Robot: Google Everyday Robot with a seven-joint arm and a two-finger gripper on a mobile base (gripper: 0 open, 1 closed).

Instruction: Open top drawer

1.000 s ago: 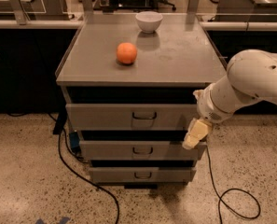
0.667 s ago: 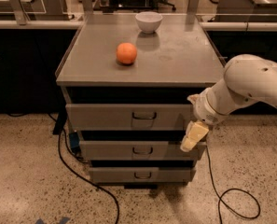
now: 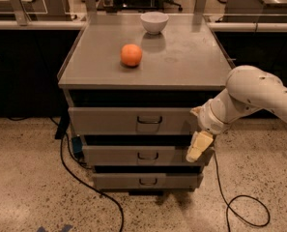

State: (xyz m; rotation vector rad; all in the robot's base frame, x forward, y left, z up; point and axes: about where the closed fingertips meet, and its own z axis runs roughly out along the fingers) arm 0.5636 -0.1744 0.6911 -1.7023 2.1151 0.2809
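The top drawer [image 3: 109, 121] is the widest of three grey drawers in a grey metal cabinet, with a small dark loop handle [image 3: 150, 120] at its centre. It looks closed or nearly so. My gripper [image 3: 198, 147] hangs from the white arm at the right, pointing down in front of the right end of the middle drawer [image 3: 114, 155], below and to the right of the top drawer's handle. It holds nothing that I can see.
An orange [image 3: 131, 55] and a white bowl [image 3: 154, 22] sit on the cabinet top [image 3: 191, 57]. The bottom drawer [image 3: 119, 181] is below. Black cables [image 3: 85, 182] run over the speckled floor left and right of the cabinet. Dark counters stand behind.
The arm and gripper have shifted slightly to the left, toward the drawer fronts. The drawers have not moved.
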